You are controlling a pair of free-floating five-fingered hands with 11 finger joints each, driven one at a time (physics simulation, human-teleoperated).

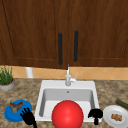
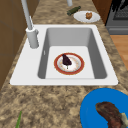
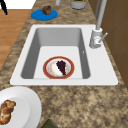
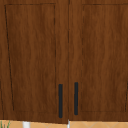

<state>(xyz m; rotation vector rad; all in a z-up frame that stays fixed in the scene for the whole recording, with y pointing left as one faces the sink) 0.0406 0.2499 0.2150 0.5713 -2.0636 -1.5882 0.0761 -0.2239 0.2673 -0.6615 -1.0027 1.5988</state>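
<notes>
My left hand [image 1: 27, 117] hovers at the counter's front edge with its fingers spread, just in front of a blue plate [image 1: 10, 115] holding a brown piece of meat [image 1: 16, 106]. In the right side view the same hand [image 3: 3, 6] shows at the far left, off the counter's edge. My right hand [image 1: 95, 114] hangs off the counter's front edge, fingers curled on nothing. A red-rimmed bowl [image 2: 69, 63] with a dark slice of food [image 3: 61, 66] lies in the white sink [image 1: 50, 83]. From the front a large red ball hides the bowl.
A white plate [image 1: 110, 112] with a brown pastry [image 1: 116, 117] sits right of the sink, a dark green vegetable [image 1: 121, 103] behind it. The faucet [image 1: 68, 77] stands at the back rim. A potted plant [image 1: 6, 80] and a white cup [image 1: 29, 72] stand back left. Cabinet doors [image 4: 37, 62] above are closed.
</notes>
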